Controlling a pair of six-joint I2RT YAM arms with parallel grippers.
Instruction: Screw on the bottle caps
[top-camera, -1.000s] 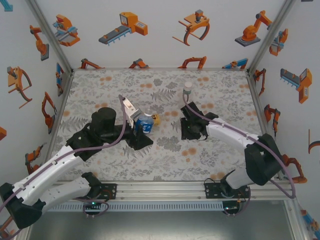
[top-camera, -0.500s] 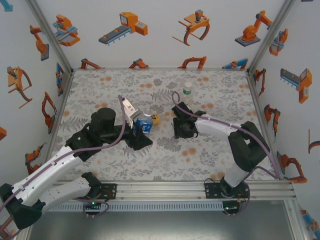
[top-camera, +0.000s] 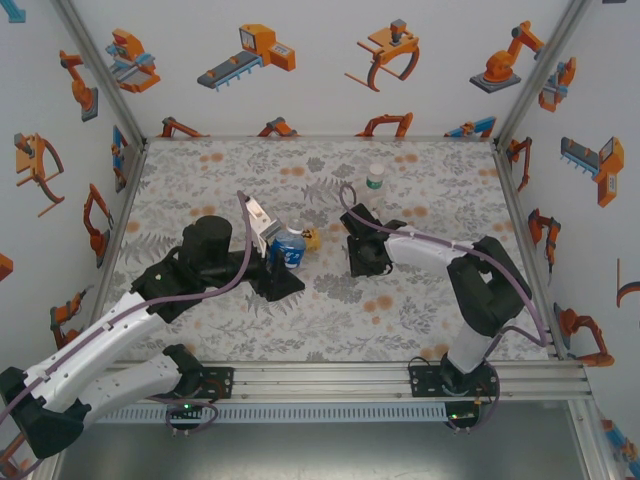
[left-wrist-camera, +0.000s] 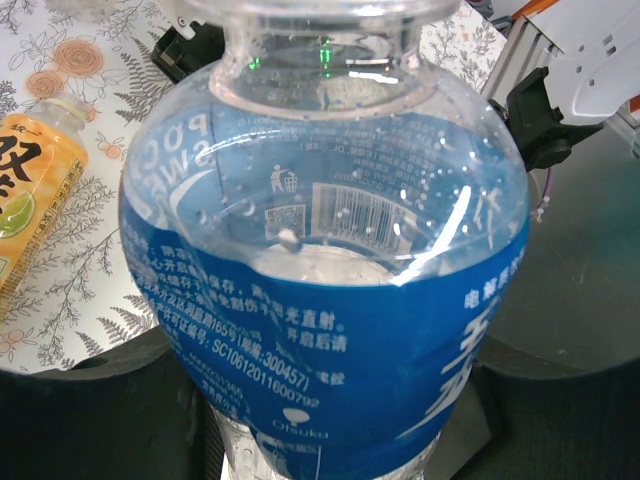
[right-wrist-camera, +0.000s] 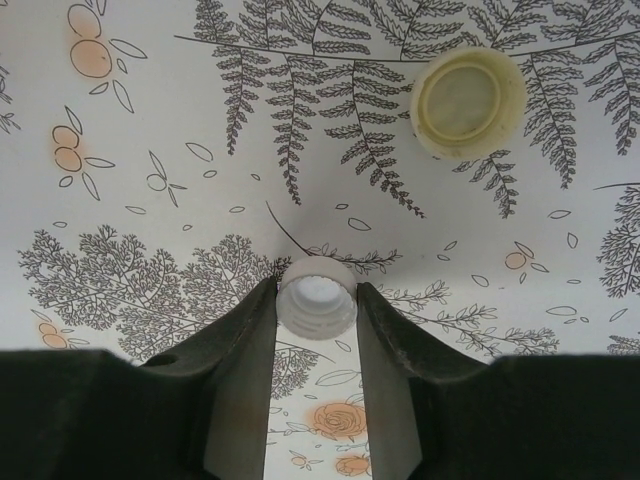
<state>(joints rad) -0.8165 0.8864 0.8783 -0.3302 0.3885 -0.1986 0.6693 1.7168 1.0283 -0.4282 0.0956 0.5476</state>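
Note:
My left gripper (top-camera: 283, 258) is shut on the clear bottle with the blue label (top-camera: 290, 247), held upright. That bottle (left-wrist-camera: 330, 300) is close up in the left wrist view, its open neck at the top; the fingers are mostly hidden behind it. A yellow-labelled bottle (top-camera: 312, 238) (left-wrist-camera: 28, 190) lies on the mat just beside it. My right gripper (right-wrist-camera: 316, 300) (top-camera: 356, 262) is shut on a white bottle cap (right-wrist-camera: 316, 297), open side toward the camera, low over the mat. A second, pale yellowish cap (right-wrist-camera: 468, 103) lies open side up further ahead. The green-white labelled bottle (top-camera: 375, 178) stands at the back.
The floral mat (top-camera: 220, 180) covers the table inside white walls with orange robot pictures. Metal frame posts (top-camera: 515, 205) run along both sides. The right arm's elbow (top-camera: 480, 285) is folded over the right half of the mat.
My right gripper slid a little left over the mat and shut on the white cap, and its elbow folded in. The left arm and the blue-labelled bottle stayed still.

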